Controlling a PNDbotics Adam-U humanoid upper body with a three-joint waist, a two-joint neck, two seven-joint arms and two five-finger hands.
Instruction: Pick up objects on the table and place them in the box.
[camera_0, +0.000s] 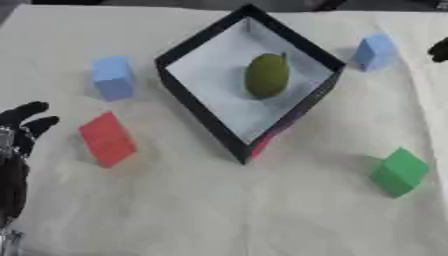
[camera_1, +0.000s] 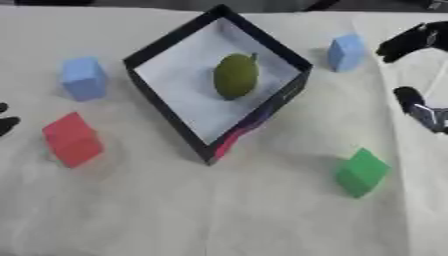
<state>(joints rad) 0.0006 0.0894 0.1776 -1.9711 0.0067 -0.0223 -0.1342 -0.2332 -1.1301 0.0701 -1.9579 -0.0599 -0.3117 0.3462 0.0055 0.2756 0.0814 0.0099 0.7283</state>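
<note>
Red block (camera_0: 107, 138) sits left of the box (camera_0: 199, 111) (a green fruit (camera_0: 267, 75) already inside); your left hand (camera_0: 22, 125), fingers relaxed and empty, is nearest, so approach from above. Right hand's (camera_1: 411, 40) grip: open and empty.

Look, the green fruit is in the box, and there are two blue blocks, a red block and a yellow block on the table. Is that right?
Almost. No yellow block is there: the fourth block is a green block, near the table's right side, as the left eye view shows. The rest holds: the green fruit lies in the box, with two blue blocks and a red block outside it.
</note>
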